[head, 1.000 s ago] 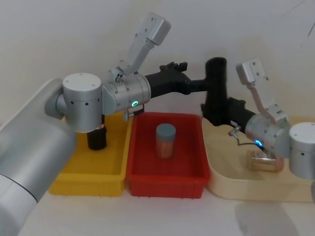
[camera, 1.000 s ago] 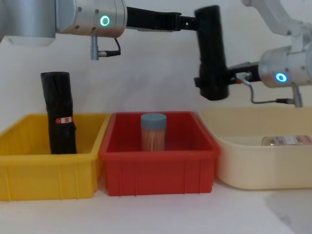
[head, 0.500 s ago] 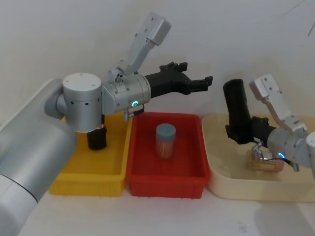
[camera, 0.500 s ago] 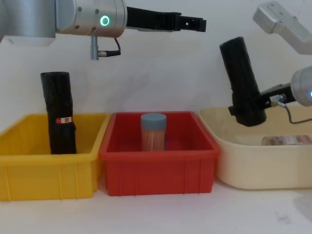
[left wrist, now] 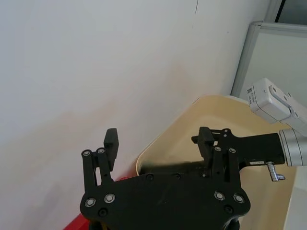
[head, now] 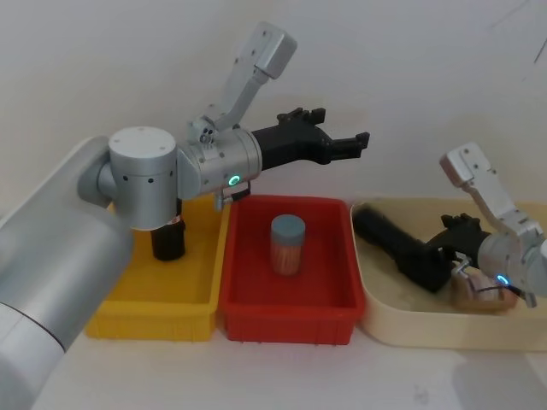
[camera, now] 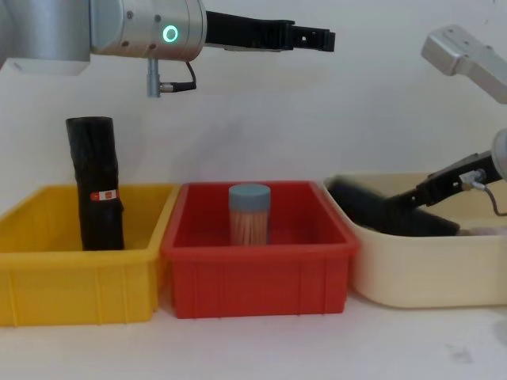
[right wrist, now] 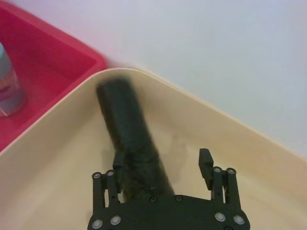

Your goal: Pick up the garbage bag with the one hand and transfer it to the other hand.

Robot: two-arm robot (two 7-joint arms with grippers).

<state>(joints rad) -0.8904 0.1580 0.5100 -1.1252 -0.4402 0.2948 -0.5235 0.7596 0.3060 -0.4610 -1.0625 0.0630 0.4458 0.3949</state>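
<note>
plain white wall behind, three bins across the lower frame. my right gripper, low at the right in the cream tub, stands spread; one finger touches the garbage bag lying tilted on the tub floor, so nothing is clamped. my left gripper hangs upper centre, spread and empty, above the red bin. i judge the risk is the roll sliding as i pull away, or my fingers snagging its wrap and dragging it against the tub wall

Light was soft and even — shadows faint; the matte black rolled garbage bag showed motion blur.
</note>
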